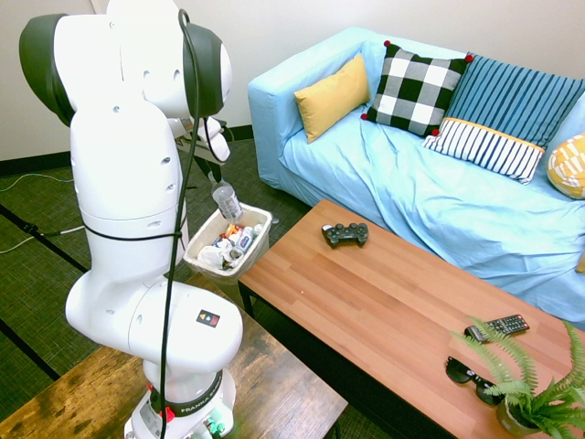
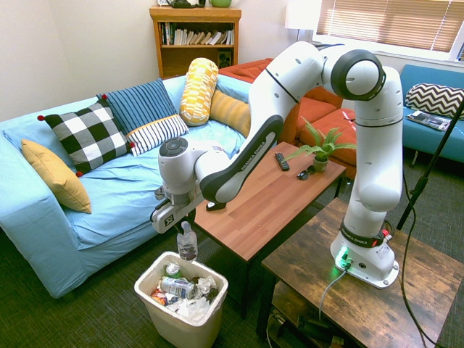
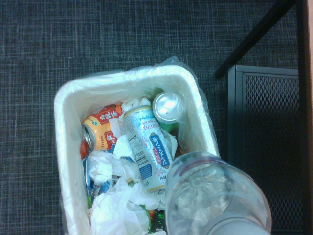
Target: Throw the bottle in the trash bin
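Note:
The clear plastic bottle hangs upright by its top from my gripper, which is shut on it. It hovers just above the off-white trash bin, over the bin's edge nearest the coffee table. In the first exterior view the bottle is poised over the bin beside the arm. In the wrist view the bottle's base fills the near corner, overlapping the bin's rim. The bin holds cans and crumpled paper.
A wooden coffee table stands right beside the bin, with a game controller, remote, sunglasses and potted fern on it. The blue sofa lies behind. A dark metal table frame borders the bin.

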### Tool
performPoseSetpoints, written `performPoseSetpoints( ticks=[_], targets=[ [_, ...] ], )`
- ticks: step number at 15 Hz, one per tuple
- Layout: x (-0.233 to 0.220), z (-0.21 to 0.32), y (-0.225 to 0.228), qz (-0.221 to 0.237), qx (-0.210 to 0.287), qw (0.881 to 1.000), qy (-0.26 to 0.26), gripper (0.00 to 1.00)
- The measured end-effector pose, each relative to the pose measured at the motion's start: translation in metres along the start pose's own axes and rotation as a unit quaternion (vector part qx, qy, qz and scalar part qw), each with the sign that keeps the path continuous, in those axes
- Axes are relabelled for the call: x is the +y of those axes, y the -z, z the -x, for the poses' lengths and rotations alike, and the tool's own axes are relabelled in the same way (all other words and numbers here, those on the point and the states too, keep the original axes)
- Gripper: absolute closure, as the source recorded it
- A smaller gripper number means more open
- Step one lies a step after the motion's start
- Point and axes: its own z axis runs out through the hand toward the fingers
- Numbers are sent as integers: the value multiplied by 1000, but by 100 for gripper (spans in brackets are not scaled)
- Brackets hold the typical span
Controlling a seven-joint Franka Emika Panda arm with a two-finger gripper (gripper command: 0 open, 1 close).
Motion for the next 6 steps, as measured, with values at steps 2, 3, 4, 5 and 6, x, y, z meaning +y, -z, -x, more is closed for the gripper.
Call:
performPoseSetpoints(
  ticks=[2,3,4,5,6],
  targets=[
    [-3,-2,2,-2,-2,1000,-3,0],
    [-4,-3,3,-3,-2,1000,-3,0],
    [-4,-3,4,-4,-2,1000,-3,0],
    [-5,-3,5,-5,-2,1000,-3,0],
    [-5,-4,6,-5,-1,1000,-3,0]
  ],
)
